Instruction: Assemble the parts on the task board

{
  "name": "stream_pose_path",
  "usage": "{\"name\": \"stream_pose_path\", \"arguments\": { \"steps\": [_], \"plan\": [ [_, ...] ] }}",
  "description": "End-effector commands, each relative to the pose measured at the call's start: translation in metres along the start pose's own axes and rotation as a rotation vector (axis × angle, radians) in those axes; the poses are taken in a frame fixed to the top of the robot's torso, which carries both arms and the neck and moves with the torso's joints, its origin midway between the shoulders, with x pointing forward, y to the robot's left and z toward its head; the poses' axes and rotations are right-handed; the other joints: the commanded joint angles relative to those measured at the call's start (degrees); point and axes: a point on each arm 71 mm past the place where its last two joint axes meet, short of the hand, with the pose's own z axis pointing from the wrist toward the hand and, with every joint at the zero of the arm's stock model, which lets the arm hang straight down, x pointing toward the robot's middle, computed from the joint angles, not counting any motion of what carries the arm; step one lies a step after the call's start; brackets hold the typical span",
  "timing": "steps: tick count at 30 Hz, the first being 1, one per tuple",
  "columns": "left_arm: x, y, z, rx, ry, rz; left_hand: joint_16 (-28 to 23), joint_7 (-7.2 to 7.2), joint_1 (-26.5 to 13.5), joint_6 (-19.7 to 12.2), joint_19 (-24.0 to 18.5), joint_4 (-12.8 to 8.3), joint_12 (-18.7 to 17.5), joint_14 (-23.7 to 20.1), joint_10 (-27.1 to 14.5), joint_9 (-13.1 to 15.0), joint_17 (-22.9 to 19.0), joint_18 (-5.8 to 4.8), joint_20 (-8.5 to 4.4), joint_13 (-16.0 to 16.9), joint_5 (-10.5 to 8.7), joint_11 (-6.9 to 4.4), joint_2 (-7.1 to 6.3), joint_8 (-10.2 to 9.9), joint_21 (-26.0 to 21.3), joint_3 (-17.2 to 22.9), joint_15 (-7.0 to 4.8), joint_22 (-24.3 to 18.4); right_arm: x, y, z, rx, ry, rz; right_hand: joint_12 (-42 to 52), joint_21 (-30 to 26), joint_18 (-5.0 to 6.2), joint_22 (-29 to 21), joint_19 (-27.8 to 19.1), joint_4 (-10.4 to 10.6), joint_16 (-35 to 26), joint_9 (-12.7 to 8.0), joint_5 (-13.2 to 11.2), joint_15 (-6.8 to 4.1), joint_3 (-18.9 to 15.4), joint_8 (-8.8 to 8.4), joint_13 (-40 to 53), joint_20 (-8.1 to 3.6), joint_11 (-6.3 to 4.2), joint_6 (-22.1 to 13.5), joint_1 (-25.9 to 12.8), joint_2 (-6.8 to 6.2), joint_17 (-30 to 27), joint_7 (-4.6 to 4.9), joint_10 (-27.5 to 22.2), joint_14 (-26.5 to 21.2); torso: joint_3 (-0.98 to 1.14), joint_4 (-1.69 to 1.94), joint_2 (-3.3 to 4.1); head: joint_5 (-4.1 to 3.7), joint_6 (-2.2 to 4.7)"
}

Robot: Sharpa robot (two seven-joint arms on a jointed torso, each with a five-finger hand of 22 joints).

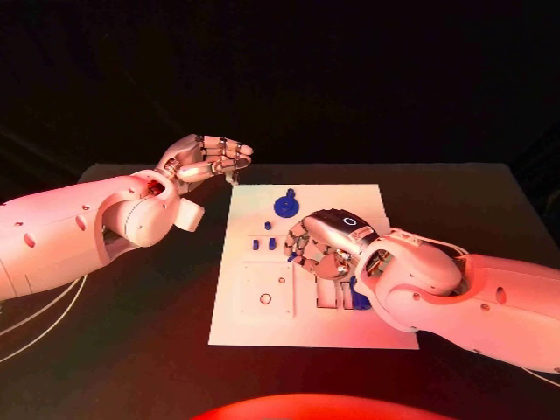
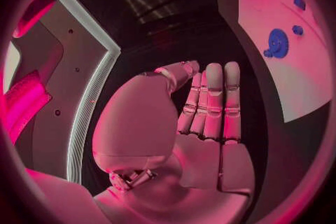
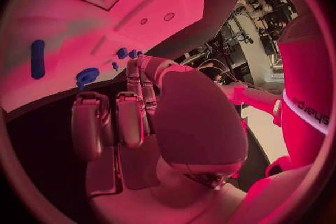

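Lying on black table (image 1: 142, 350), white task board (image 1: 356, 332), dark backdrop (image 1: 356, 70)

A robotics lab or test cell is indicated. A black table (image 1: 482, 188) is set against black drapery, with a white task board (image 1: 356, 328) laid beneath the right hand (image 1: 325, 245). Beyond that hand, cluttered equipment racks and cabling (image 3: 241, 39) are seen. Cables (image 1: 28, 319) are trailed below the left arm.

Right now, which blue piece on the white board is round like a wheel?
The round blue gear near the white task board's far edge. The other blue pieces are small blocks and bars.
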Motion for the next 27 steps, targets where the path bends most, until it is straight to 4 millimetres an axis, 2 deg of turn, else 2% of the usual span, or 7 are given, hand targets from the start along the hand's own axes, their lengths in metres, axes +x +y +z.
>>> {"name": "stream_pose_path", "arguments": {
  "steps": [1,7,12,18,20,24,27],
  "plan": [
    [0.003,-0.001,0.001,0.008,0.016,-0.005,-0.2,0.07,-0.1,-0.4,-0.2,-0.1,0.0,-0.4,-0.4,0.0,-0.1,0.85,0.22,-0.1,0.15,0.01,0.32,0.1,-0.3,-0.4,0.14,-0.1,0.007,0.002,0.002,-0.024,0.038,-0.005,-0.3,-0.2,-0.54,12.9,3.0,-0.1,0.2,0.1,-0.1,-0.05,0.2,0.17,0.0,-0.01,-1.92,0.2,-0.7,0.12,1.6,0.01,2.5,3.3,0.00,0.03,0.10,0.49,-0.49],
    [0.005,-0.001,0.002,0.008,0.020,-0.006,-0.2,0.06,-0.1,-0.4,-0.2,-0.1,0.0,-0.4,-0.4,0.0,-0.1,0.85,0.22,-0.1,0.15,0.00,0.33,0.1,-0.3,-0.4,0.15,-0.1,0.016,0.005,0.005,-0.032,0.056,0.004,-0.3,-0.2,-0.54,13.0,3.0,-0.1,0.2,0.1,-0.1,-0.03,0.3,0.16,0.0,0.00,-1.91,0.2,-0.7,0.13,1.6,0.02,2.5,3.3,-0.05,0.04,0.15,1.52,-1.06],
    [0.006,-0.001,0.002,0.007,0.027,-0.005,-0.2,0.01,-0.1,-0.4,-0.2,-0.1,0.0,-0.4,-0.5,0.0,-0.1,0.87,0.23,-0.1,0.16,-0.01,0.37,0.1,-0.4,-0.4,0.14,-0.1,0.024,0.009,0.007,-0.035,0.077,0.003,-0.4,-0.2,-0.54,12.9,3.0,-0.2,0.2,0.2,-0.1,0.00,0.3,0.15,0.0,0.02,-1.89,0.2,-0.8,0.15,1.6,0.05,2.5,3.3,-0.01,0.09,0.16,2.00,-1.48],
    [0.006,-0.001,0.002,0.006,0.030,-0.002,-0.1,-0.01,-0.1,-0.4,-0.2,-0.2,0.1,-0.4,-0.5,0.0,-0.1,0.87,0.24,-0.1,0.15,-0.02,0.39,0.2,-0.3,-0.4,0.14,-0.1,0.031,0.008,0.009,-0.027,0.111,-0.006,-0.4,-0.3,-0.52,12.9,3.0,-0.2,0.1,0.2,-0.1,0.03,0.3,0.14,0.0,0.04,-1.86,0.1,-0.8,0.15,1.5,0.09,2.5,3.3,-0.05,0.03,0.12,2.27,-1.81],
    [0.006,-0.001,0.002,0.006,0.030,-0.002,-0.1,-0.01,-0.1,-0.4,-0.2,-0.2,0.1,-0.4,-0.5,0.0,-0.1,0.87,0.24,-0.1,0.15,-0.02,0.39,0.2,-0.3,-0.4,0.14,-0.1,0.032,0.008,0.009,-0.024,0.110,-0.005,-0.4,-0.3,-0.52,12.9,3.0,-0.2,0.1,0.2,-0.1,0.03,0.3,0.14,0.0,0.04,-1.86,0.1,-0.8,0.15,1.5,0.09,2.5,3.3,0.00,-0.07,0.16,2.44,-1.85],
    [0.006,-0.001,0.002,0.006,0.031,-0.002,-0.1,-0.02,-0.1,-0.3,-0.2,-0.2,0.1,-0.4,-0.5,0.0,-0.1,0.87,0.24,-0.1,0.15,-0.02,0.39,0.2,-0.3,-0.4,0.14,-0.1,0.034,0.008,0.009,-0.017,0.112,-0.005,-0.5,-0.3,-0.53,12.9,3.0,-0.2,0.2,0.2,-0.1,0.05,0.4,0.14,0.0,0.06,-1.84,0.1,-0.8,0.14,1.6,0.10,2.6,3.3,0.08,-0.11,0.11,2.44,-1.99],
    [0.007,-0.001,0.002,0.006,0.032,-0.002,-0.1,-0.02,-0.1,-0.3,-0.2,-0.2,0.1,-0.4,-0.5,0.0,-0.1,0.87,0.24,-0.1,0.15,-0.02,0.39,0.2,-0.3,-0.4,0.14,-0.1,0.036,0.007,0.009,-0.010,0.116,-0.007,-0.5,-0.3,-0.53,12.9,3.0,-0.2,0.2,0.2,-0.1,0.05,0.4,0.14,0.0,0.06,-1.84,0.1,-0.8,0.14,1.6,0.10,2.6,3.3,0.04,-0.08,0.10,2.36,-2.04]
  ]
}}
